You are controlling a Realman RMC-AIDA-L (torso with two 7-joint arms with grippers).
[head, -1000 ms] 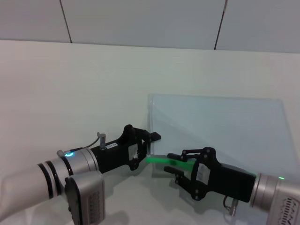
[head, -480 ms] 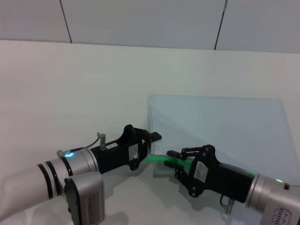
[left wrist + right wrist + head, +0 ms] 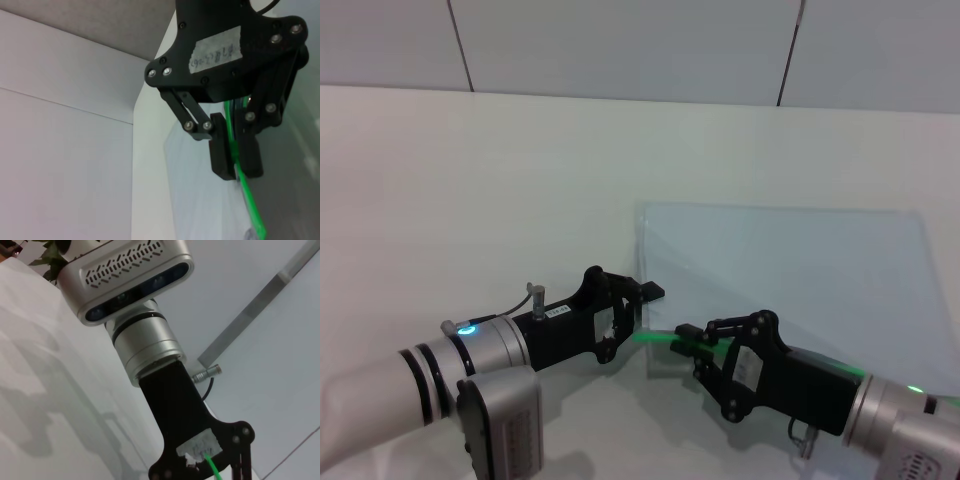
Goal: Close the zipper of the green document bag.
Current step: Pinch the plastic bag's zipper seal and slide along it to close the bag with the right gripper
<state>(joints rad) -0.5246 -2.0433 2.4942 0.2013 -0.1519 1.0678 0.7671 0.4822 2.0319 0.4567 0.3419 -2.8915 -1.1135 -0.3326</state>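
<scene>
The green document bag [image 3: 790, 270] lies flat on the white table, a translucent bluish sheet. Its zipper [image 3: 658, 339] shows as a bright green strip along the near edge. My left gripper [image 3: 640, 315] is shut on the bag's near-left corner, at the end of the strip. My right gripper [image 3: 695, 348] faces it from the right, shut on the zipper. In the left wrist view the right gripper [image 3: 235, 160] pinches the zipper [image 3: 250, 205] between two black pads, with the bag [image 3: 200, 200] beside it. The right wrist view shows the left arm [image 3: 150, 350] and a short bit of the zipper [image 3: 212, 467].
The white table [image 3: 470, 180] stretches bare to the left and behind the bag. A panelled grey wall [image 3: 620, 40] closes the far side. Both forearms lie low along the table's near edge.
My right gripper has closed further on the green strip. The left arm has stayed still.
</scene>
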